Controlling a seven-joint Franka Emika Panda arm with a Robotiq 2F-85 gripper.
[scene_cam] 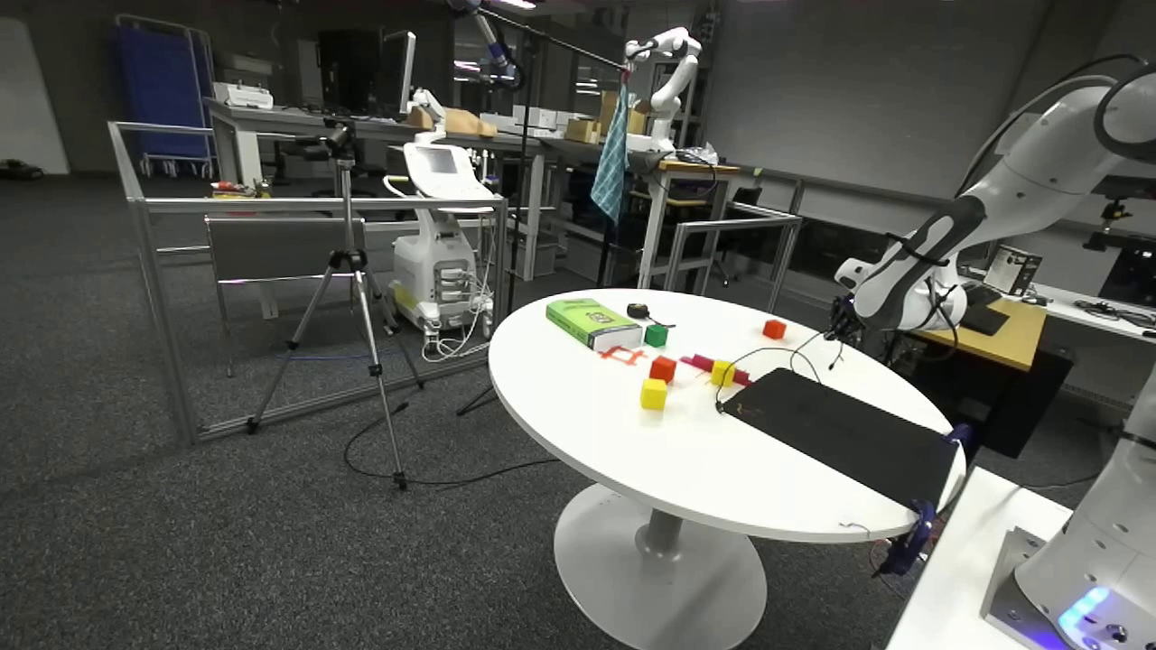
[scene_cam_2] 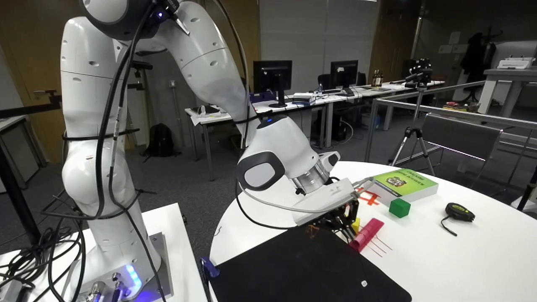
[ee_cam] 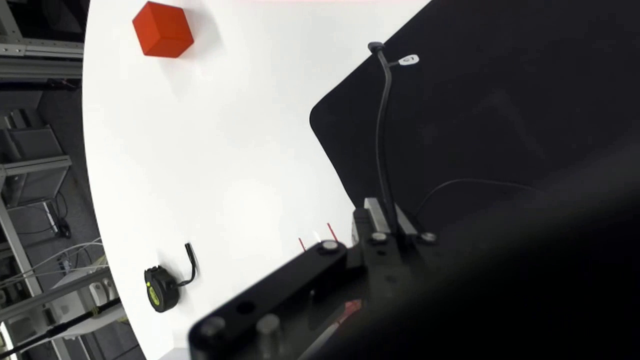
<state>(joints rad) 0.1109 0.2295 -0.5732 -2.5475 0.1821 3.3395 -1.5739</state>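
Observation:
My gripper (ee_cam: pixel 390 215) is shut on a thin black cable (ee_cam: pixel 384 120) near one end. The cable's tip and a white tag (ee_cam: pixel 409 60) marked in dark print stick out past the fingertips. In an exterior view the gripper (scene_cam: pixel 842 327) is above the table, over the far side of the black mat (scene_cam: pixel 840 433), and the cable's tip hangs below it. A thin loop of cable runs from there down to the mat's corner. In an exterior view the gripper (scene_cam_2: pixel 349 228) hides part of a yellow cube (scene_cam_2: pixel 355 225) behind it. The wrist view's lower right is dark.
On the round white table (scene_cam: pixel 578 406) are a green book (scene_cam: pixel 591 320), a green cube (scene_cam: pixel 657 335), red cubes (scene_cam: pixel 663 368) (scene_cam: pixel 774 329), two yellow cubes (scene_cam: pixel 654 394), a pink roll (scene_cam_2: pixel 369 233) and a tape measure (scene_cam_2: pixel 459 212). Blue clamps (scene_cam: pixel 910 542) grip the table edge.

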